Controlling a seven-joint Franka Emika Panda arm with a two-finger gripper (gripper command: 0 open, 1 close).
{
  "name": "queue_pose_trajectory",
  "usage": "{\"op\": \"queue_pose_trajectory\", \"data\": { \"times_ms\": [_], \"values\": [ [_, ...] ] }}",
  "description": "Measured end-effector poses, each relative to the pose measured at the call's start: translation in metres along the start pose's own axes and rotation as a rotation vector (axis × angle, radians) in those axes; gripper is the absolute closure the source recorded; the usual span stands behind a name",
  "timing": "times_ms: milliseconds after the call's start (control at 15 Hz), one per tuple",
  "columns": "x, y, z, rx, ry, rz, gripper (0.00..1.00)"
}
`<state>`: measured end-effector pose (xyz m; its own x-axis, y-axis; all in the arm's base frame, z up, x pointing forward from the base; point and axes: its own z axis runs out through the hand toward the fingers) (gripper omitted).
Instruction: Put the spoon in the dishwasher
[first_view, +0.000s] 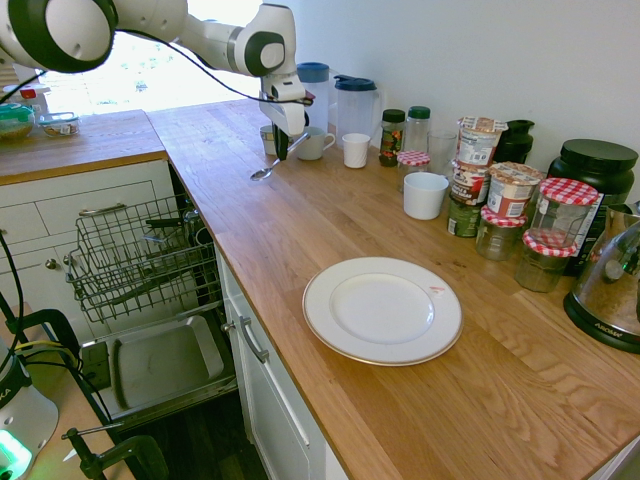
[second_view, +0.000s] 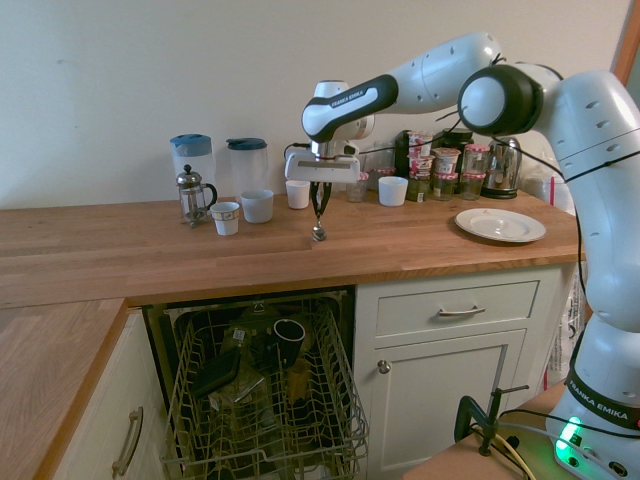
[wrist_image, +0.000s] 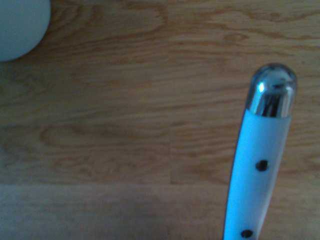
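Observation:
The spoon (first_view: 266, 170) is held in the air above the wooden worktop near the back wall, its shiny bowl (second_view: 319, 234) hanging down. My gripper (first_view: 282, 150) stands over it, pointing straight down, its fingers shut on the handle. In the wrist view the whitish handle (wrist_image: 257, 160), with dark rivets and a metal end cap, shows above the wood. The dishwasher stands open below the worktop's edge, with its wire rack (first_view: 130, 255) pulled out and the grey door (first_view: 160, 365) dropped down. From the other side the rack (second_view: 260, 400) holds a black mug and other dishes.
Just behind the gripper stand a mug (first_view: 314, 143), a small white cup (first_view: 355, 150) and two blue-lidded jugs (first_view: 358, 105). Jars (first_view: 480, 180) and a white bowl (first_view: 425, 195) line the wall further right. A white plate (first_view: 382, 310) lies on the near worktop. A French press (second_view: 192, 195) stands nearby.

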<state>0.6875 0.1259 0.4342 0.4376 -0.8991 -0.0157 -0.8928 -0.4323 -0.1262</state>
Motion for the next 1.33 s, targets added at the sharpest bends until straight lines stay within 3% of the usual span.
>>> {"op": "queue_pose_trajectory", "data": {
  "times_ms": [333,667,1000,1333],
  "values": [
    [-0.071,0.053,-0.014,-0.035,-0.073,-0.099,1.00],
    [-0.163,0.120,0.019,0.014,-0.139,-0.146,1.00],
    [-0.192,0.192,0.053,0.017,-0.186,-0.086,1.00],
    [-0.253,0.219,0.086,0.018,-0.250,-0.033,1.00]
  ]
}}
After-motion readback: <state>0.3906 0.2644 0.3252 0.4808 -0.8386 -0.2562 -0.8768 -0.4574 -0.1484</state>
